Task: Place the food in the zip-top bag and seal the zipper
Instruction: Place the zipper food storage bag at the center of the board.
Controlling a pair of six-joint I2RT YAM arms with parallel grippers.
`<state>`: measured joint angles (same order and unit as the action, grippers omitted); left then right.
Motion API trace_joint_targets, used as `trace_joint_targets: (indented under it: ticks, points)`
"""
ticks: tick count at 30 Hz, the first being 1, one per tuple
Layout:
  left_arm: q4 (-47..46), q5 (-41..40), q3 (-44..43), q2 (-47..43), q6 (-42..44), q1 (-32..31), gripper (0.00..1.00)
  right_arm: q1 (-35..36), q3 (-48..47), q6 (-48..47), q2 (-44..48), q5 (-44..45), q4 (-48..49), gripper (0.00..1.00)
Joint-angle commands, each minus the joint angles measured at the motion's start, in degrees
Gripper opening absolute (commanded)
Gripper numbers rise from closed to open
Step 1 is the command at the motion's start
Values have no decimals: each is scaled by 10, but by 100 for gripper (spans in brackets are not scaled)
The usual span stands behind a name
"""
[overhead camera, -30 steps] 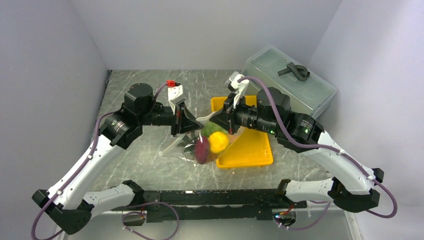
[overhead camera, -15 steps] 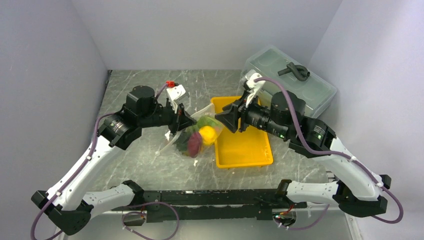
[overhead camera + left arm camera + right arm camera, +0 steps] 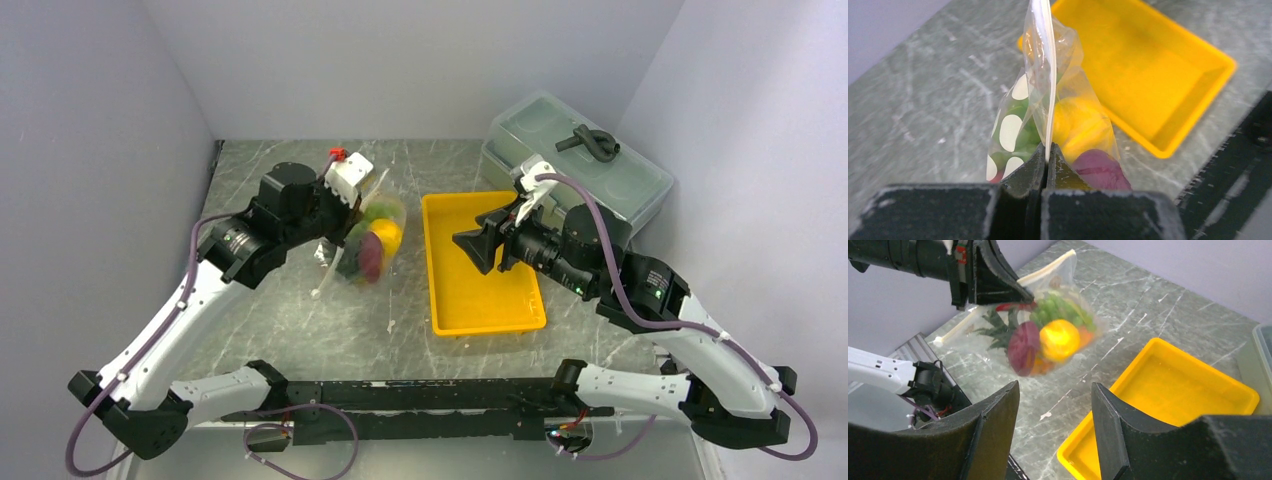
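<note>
Sealing stage, I judge: left gripper (image 3: 1045, 159) clamped on the zipper (image 3: 1042, 60), holding the zip-top bag (image 3: 372, 240), food (image 3: 1058, 340) inside, left of the tray (image 3: 520, 300); right gripper (image 3: 1055, 387) gapes empty over the tray's near end and must next pinch along that strip.

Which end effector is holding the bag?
The left end effector, shut on the bag at its zipper; the right end effector is open, empty, apart from it.

Top camera looking down from high behind the near edge, taking in the whole table (image 3: 290, 320). Left wrist camera sitting very close, peering over its own jaws at the bag (image 3: 1068, 55), tray (image 3: 1158, 80) beyond. Right wrist camera hanging farther back, facing left; both wrist views sharing bag and tray.
</note>
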<state>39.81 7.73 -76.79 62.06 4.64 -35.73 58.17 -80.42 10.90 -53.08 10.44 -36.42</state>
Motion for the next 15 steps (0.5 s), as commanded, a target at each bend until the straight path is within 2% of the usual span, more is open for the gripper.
trace_joint_targets:
  ticks: [1, 10, 15]
  points:
    - [-22, -151, -38, 20, 56, 0, 0, -1, 9, -1, 15, 22, 9, 58]
    - [-119, -368, 3, 76, 136, 0, 0, -1, 24, 6, 21, 10, 18, 59]
    - [-167, -431, 21, 121, 201, 2, 0, -1, 25, 7, 23, 7, 16, 59]
